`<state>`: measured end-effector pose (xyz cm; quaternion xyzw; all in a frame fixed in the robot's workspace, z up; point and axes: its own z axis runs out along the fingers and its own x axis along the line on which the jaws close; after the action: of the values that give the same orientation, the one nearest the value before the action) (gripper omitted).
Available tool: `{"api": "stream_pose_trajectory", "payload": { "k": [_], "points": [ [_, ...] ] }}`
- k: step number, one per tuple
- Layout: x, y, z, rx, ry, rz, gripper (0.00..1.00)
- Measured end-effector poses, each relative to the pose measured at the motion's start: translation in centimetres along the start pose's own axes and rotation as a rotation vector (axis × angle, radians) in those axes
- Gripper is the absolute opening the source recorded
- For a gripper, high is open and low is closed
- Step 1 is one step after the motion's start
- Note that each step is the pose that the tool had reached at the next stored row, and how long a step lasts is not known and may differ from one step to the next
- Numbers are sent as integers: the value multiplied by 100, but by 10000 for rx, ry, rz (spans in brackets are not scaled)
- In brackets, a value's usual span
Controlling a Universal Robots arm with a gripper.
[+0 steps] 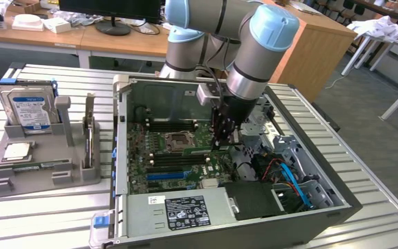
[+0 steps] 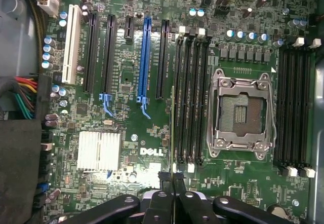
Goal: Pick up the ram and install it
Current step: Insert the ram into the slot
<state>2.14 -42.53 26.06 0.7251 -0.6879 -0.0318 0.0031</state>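
Gripper (image 1: 225,144) clamped narrow on the ram (image 2: 173,133), held edge-on just beside the processor socket (image 2: 242,113) over the memory slots (image 2: 191,97) next to that socket, not yet seated; install step in hand, likely needs edge lined with one slot, then straight press

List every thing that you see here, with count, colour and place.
computer case: one, dark grey, open, on the table
motherboard: one, green, inside the case
holder: one, grey, at the exterior view's left
hard drive: one, silver, upright in the holder
processor chip: one, silver, flat on the holder
ram: one held, green, edge-on over the motherboard's black slots
arm: one, grey and light blue, above the case
gripper: one, black, shut on the ram
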Motion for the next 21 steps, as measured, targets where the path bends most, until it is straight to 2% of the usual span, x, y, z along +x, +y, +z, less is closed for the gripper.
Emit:
{"api": "stream_pose_trajectory", "payload": {
  "k": [11, 21],
  "points": [
    [0, 25, 23, 0, 1, 0, 12],
    [-6, 158, 56, 0, 0, 1, 12]
  ]
}}
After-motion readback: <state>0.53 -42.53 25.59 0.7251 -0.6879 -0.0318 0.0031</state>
